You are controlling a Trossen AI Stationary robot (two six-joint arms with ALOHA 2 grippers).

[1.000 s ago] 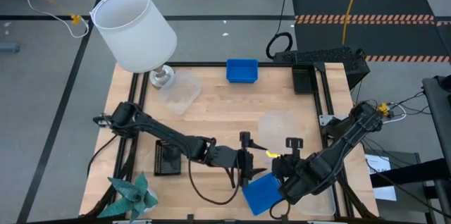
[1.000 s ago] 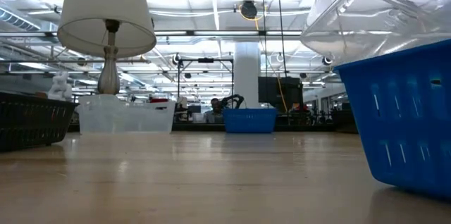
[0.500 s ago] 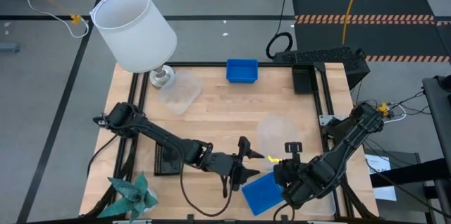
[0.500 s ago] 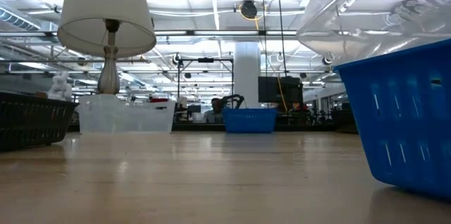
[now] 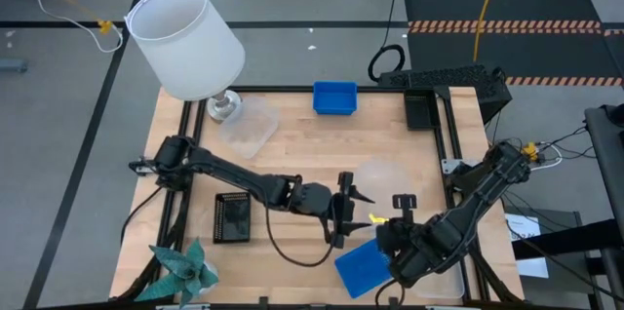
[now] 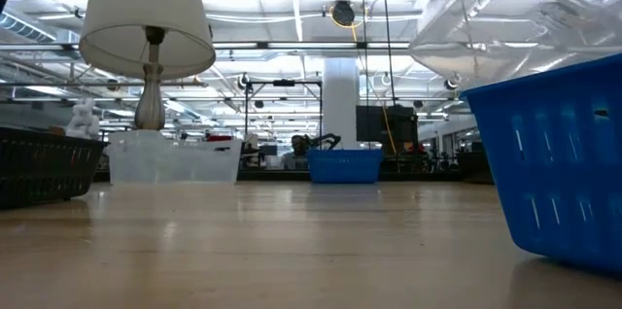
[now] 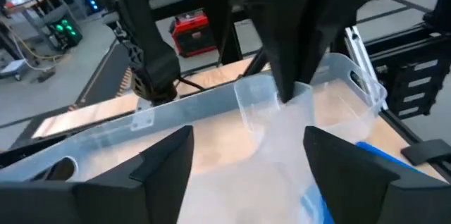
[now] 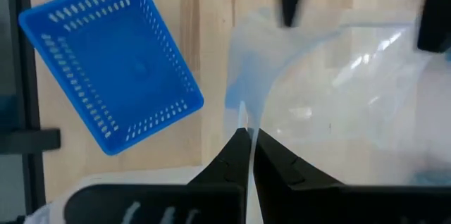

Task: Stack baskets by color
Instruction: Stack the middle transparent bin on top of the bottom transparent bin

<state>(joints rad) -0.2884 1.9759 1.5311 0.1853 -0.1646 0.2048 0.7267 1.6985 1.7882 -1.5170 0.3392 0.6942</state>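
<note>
A clear basket point(image 5: 385, 178) hangs above the table near its front right, with my right gripper point(image 8: 245, 134) shut on it. It also shows high up in the low view as the clear basket point(image 6: 505, 17). My left gripper point(image 7: 248, 131) is open; its fingers stand on either side of this basket. Below them a blue basket point(image 5: 363, 269) rests flat on the table. A second blue basket point(image 5: 334, 96) sits at the far edge. Another clear basket point(image 5: 246, 125) lies by the lamp, and a black basket point(image 5: 232, 217) lies front left. My right gripper pinches the thin upright wall of the clear basket at its rim point(image 8: 243, 111) between its two fingers, coming from above and pointing steeply down. The basket hangs lifted clear, above the blue basket. My left gripper: I cannot tell whether its fingers point(image 7: 165, 168) touch the clear basket.
A lamp with a white shade point(image 5: 185, 42) stands at the far left corner. A teal paper plant point(image 5: 183, 269) sits at the front left corner. One more clear tray point(image 5: 444, 279) lies at the front right under my right arm. Bare wood lies at the table's middle.
My left gripper has swung toward the table's far edge and right, up to the lifted clear basket, and now straddles it. My right gripper has kept the basket in place in the air.
</note>
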